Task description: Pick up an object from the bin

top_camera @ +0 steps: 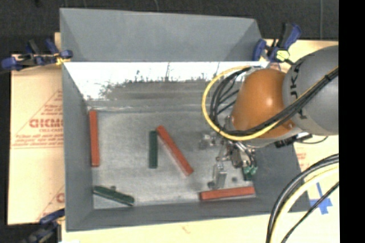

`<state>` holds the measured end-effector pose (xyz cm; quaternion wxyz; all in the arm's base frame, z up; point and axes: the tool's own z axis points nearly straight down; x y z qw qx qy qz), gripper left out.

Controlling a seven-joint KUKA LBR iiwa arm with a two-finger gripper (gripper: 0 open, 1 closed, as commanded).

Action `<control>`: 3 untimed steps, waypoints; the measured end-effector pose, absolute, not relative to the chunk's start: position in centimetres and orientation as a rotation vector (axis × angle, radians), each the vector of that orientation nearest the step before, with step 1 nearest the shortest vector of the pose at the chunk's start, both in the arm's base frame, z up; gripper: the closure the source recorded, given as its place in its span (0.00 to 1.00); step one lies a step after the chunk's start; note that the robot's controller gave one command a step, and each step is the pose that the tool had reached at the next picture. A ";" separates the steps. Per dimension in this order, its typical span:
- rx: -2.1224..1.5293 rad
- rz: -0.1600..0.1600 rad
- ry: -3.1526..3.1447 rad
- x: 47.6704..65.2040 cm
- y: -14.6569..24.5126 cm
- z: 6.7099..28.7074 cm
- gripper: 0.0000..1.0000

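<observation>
While our gripper (218, 178) hangs by the red bar (227, 194) on the bin's scuffed grey floor (125, 122), we cannot tell whether it is clenched.

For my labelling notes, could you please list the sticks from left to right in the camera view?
Red stick by left wall → green stick in near-left corner → middle green stick → slanted red stick → red stick by near wall.

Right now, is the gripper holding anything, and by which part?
Nothing that can be seen. The gripper hangs just above the red bar by the near wall of the bin, and no hold on it shows.
</observation>
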<state>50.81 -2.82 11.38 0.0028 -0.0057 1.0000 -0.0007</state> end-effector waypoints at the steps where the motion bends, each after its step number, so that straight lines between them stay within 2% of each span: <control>1: -0.215 -0.001 3.131 49.4 -4.7 8.8 0.00; 2: -0.310 -0.002 3.123 47.6 -4.3 7.2 1.00; 3: -0.311 -0.002 3.123 47.6 -4.3 7.2 1.00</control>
